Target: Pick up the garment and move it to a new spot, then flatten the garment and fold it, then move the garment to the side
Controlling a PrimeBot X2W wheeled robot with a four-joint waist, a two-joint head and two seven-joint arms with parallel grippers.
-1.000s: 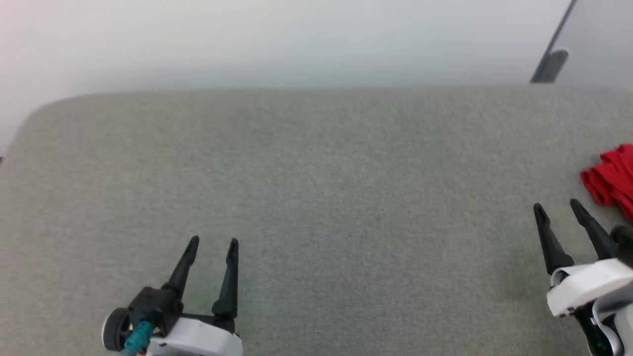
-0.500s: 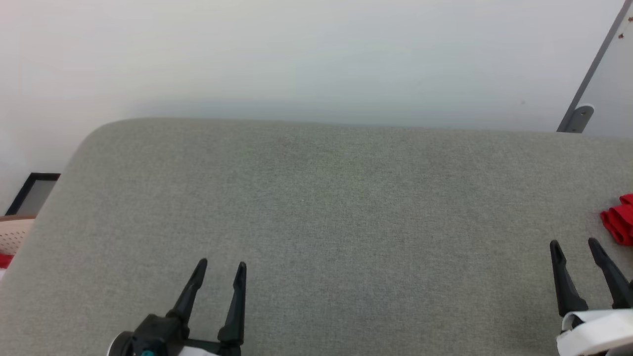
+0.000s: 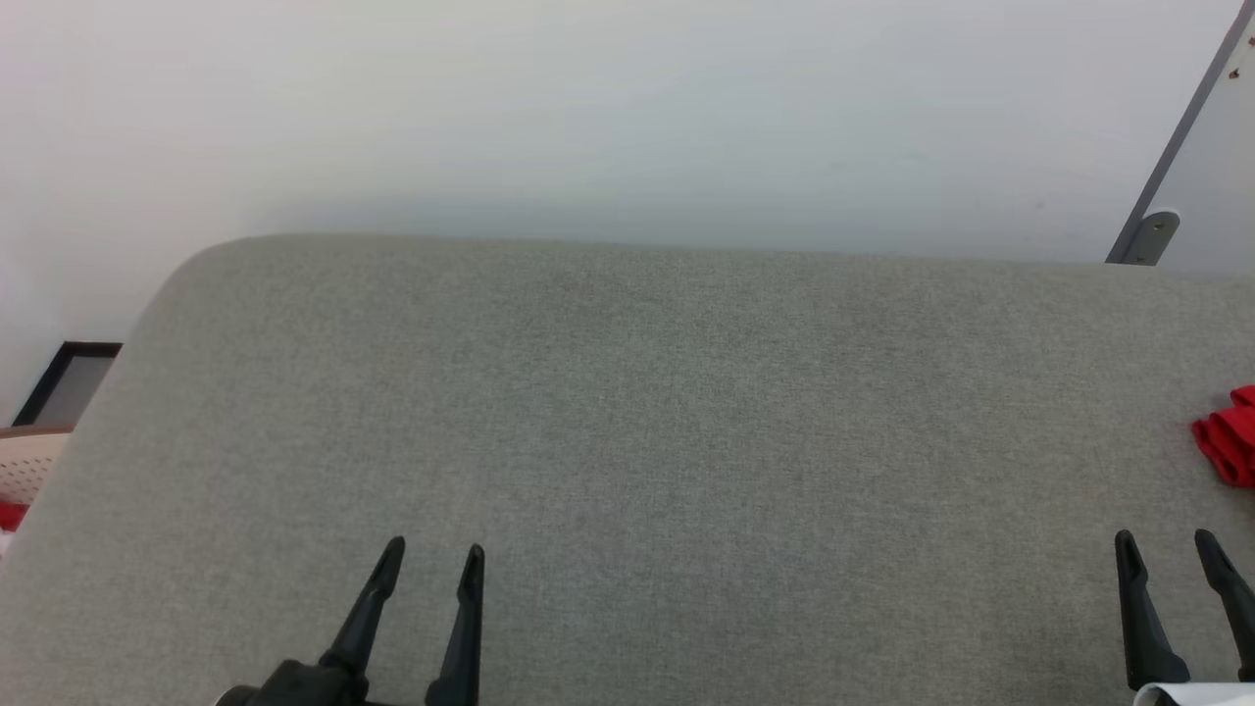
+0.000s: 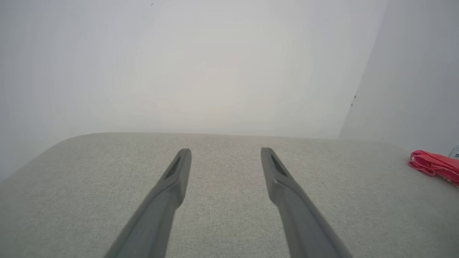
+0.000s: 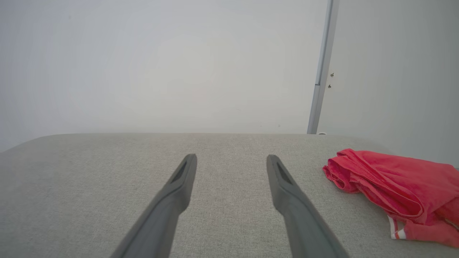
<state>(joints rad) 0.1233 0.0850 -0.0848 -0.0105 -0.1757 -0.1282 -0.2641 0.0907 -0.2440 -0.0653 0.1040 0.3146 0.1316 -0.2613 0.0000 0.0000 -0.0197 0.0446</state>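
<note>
Soft and light, the garment (image 5: 394, 186) looks best pinched at its raised fold by the right end effector (image 5: 231, 156), wide and empty like the left end effector (image 4: 225, 149).

Red garment (image 5: 398, 190) — grey table (image 3: 637, 412)

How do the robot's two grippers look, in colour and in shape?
Both the left gripper and the right gripper have two long, slim black fingers that taper to narrow tips, each with a slot-like recess near the tip. A bit of white casing shows below the right one.
</note>
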